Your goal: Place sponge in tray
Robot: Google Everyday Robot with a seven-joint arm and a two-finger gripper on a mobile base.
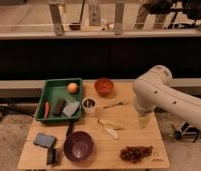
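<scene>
End effector [144, 121] above right of table [156, 142], bare wood below, purple bowl [78, 145], dark block [53, 156] hemming sponge [44, 140]

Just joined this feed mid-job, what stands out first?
The big white arm fills the right side, its gripper hanging over the right part of the table. The green tray sits back left, holding an orange; the blue sponge lies outside it, near the front left corner.
</scene>
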